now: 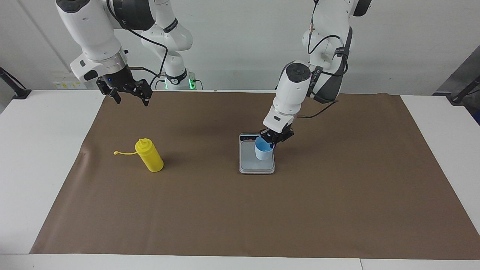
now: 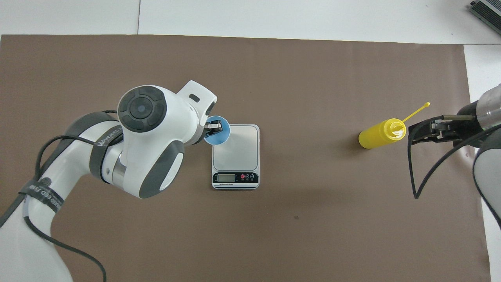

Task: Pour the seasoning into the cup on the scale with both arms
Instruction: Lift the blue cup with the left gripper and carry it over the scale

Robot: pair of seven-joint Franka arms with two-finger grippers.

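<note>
brown mat [image 1: 240,210] | covers white table [image 1: 37,157] | grey box [image 2: 487,9] at table corner

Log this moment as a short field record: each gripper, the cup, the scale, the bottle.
left gripper: shut on the cup's rim, over the scale
cup: upright, over the weighing plate; contact with the plate unclear
scale: mid-mat, display edge toward the robots
seasoning bottle: upright on the mat, toward the right arm's end, cap strap hanging free
right gripper: open, raised, waiting
</note>
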